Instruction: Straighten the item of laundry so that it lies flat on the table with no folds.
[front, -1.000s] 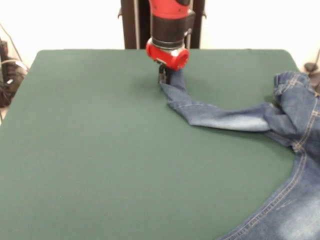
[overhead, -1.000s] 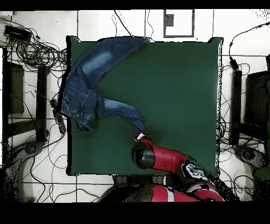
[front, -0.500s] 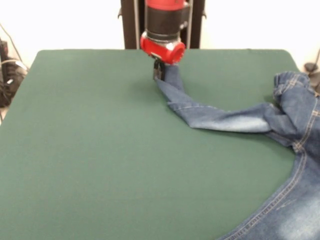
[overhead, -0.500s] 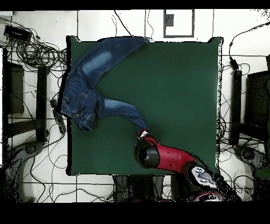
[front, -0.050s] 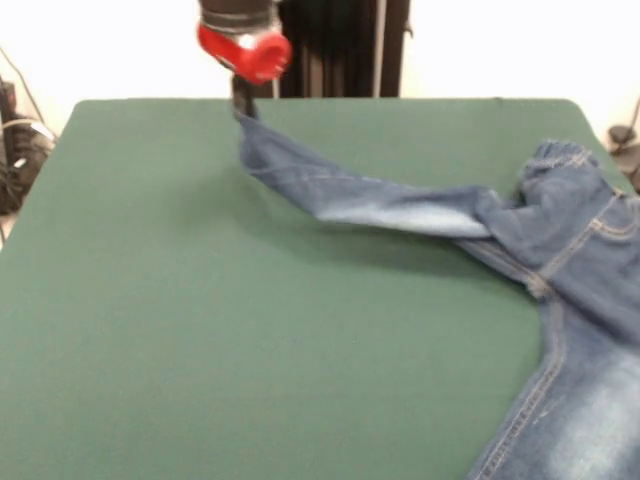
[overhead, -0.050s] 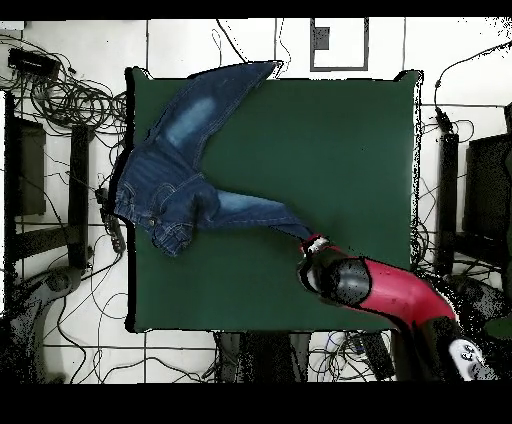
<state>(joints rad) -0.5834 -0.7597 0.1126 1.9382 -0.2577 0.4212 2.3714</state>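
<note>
from the front you see the red and black arm (front, -0.050s: 240, 30) coming straight down near the far edge of the large dark green felt-covered table (front, -0.050s: 200, 330), its red collar above the dark gripper (front, -0.050s: 241, 106). the gripper is clamped on the cuff of one leg of the blue denim jeans (front, -0.050s: 560, 250); that leg runs taut from the cuff toward the bunched waist at the right edge, while the other leg runs off the bottom right corner.

from overhead you see the arm (overhead, -0.050s: 390, 295) reaching in slantwise from the lower right, its gripper (overhead, -0.050s: 313, 243) on the cuff. the jeans (overhead, -0.050s: 170, 190) lie along the table's (overhead, -0.050s: 340, 150) left side, waist crumpled at the left edge, second leg pointing to the top edge.
</note>
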